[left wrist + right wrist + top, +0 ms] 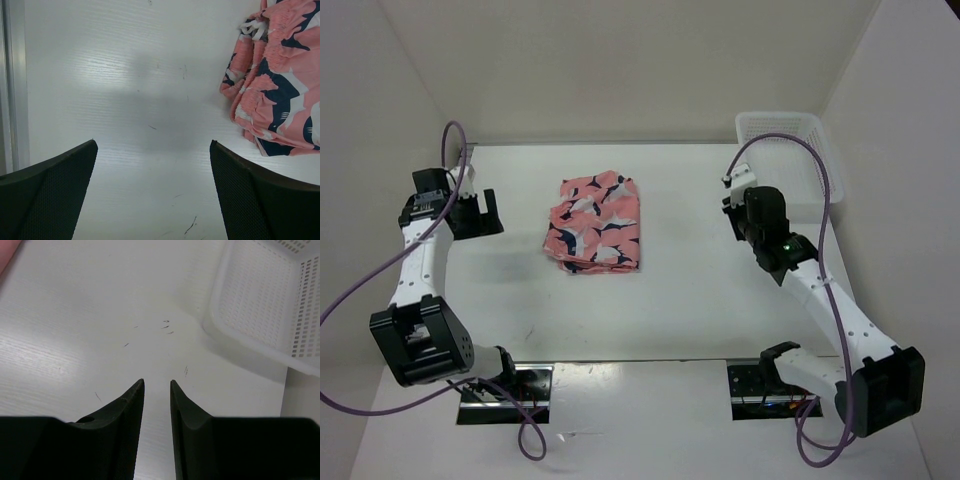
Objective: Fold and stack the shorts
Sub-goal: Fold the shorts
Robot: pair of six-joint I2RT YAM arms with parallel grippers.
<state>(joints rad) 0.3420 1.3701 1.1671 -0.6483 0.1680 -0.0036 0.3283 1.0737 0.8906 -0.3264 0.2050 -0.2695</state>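
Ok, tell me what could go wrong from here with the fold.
The shorts lie in a loose, uneven bundle; the open left fingers might catch only the top layer and drag the fold apart. The right fingers sit near the basket and may knock it when swinging over.

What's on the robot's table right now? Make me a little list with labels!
shorts: one pink shark-print bundle, roughly folded, mid-table, nothing touching it
basket: white mesh, far right corner, apart from the shorts
left fingers: wide open, empty, left of the shorts
right fingers: nearly together, empty, near the basket
table: white, a few small scuffs
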